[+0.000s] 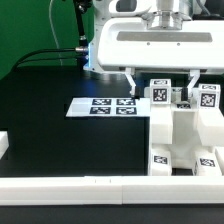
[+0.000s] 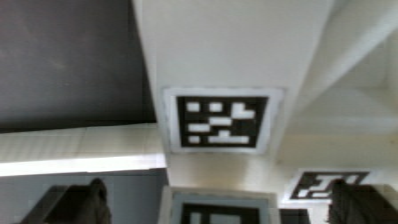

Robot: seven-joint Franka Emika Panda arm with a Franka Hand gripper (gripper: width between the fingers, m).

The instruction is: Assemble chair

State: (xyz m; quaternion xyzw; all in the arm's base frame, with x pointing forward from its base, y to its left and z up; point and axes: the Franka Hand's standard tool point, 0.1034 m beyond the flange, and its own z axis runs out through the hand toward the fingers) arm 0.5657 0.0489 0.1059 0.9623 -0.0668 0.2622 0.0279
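Note:
The chair shows as a cluster of glossy white blocks (image 1: 178, 128) at the exterior view's right, with square tags on their top and front faces. My gripper (image 1: 161, 88) hangs tilted over its upper parts, fingers spread to either side of a tagged piece (image 1: 158, 95). In the wrist view a white bar with a tag (image 2: 222, 120) runs away from the gripper (image 2: 222, 205). A tagged white part (image 2: 217, 212) lies between the dark fingers (image 2: 80, 203), with a gap on each side. The gripper is open and holds nothing.
The marker board (image 1: 105, 105) lies flat on the black table, at the exterior view's left of the chair parts. A long white border rail (image 1: 70, 187) runs along the front edge, and a short one (image 1: 3, 146) sits at the left edge. Black cables trail at the back.

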